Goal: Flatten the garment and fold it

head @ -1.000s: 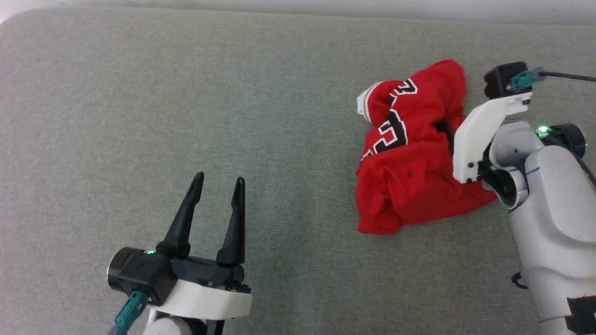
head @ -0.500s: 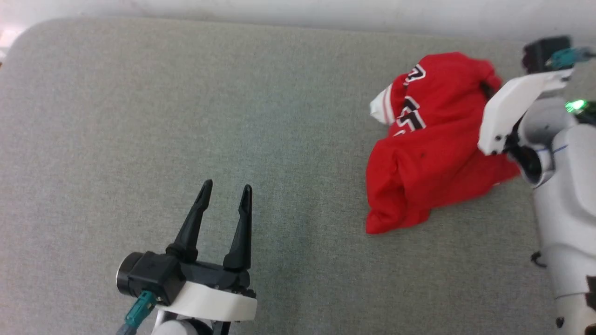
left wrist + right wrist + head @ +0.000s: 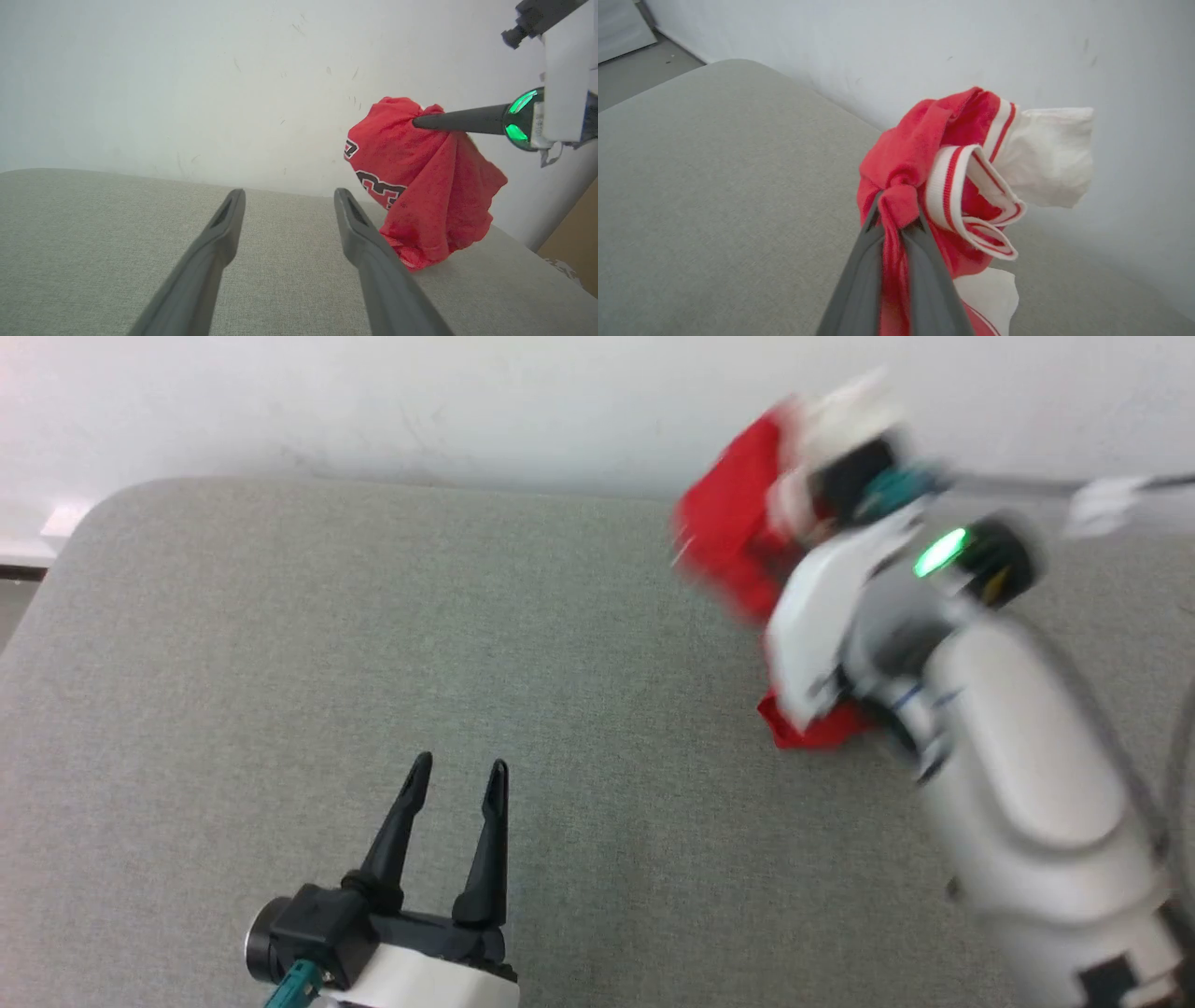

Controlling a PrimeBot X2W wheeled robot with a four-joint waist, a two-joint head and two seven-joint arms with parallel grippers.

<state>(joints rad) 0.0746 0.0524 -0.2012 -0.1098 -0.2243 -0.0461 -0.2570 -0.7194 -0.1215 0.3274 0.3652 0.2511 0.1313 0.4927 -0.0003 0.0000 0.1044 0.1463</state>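
Grey fabric-covered table (image 3: 280, 663) with a rounded corner sits against a scuffed white wall (image 3: 373, 401), right claw (image 3: 896, 210) pinched tight on a bunched fold of the red shirt (image 3: 420, 186) hanging at the far right, lowest folds seemingly touching the table, left claw (image 3: 460, 765) parted and empty over the near side.

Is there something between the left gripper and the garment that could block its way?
Nothing visible. Only the bare grey surface lies between the open left gripper and the garment, which hangs bunched from the shut right gripper.
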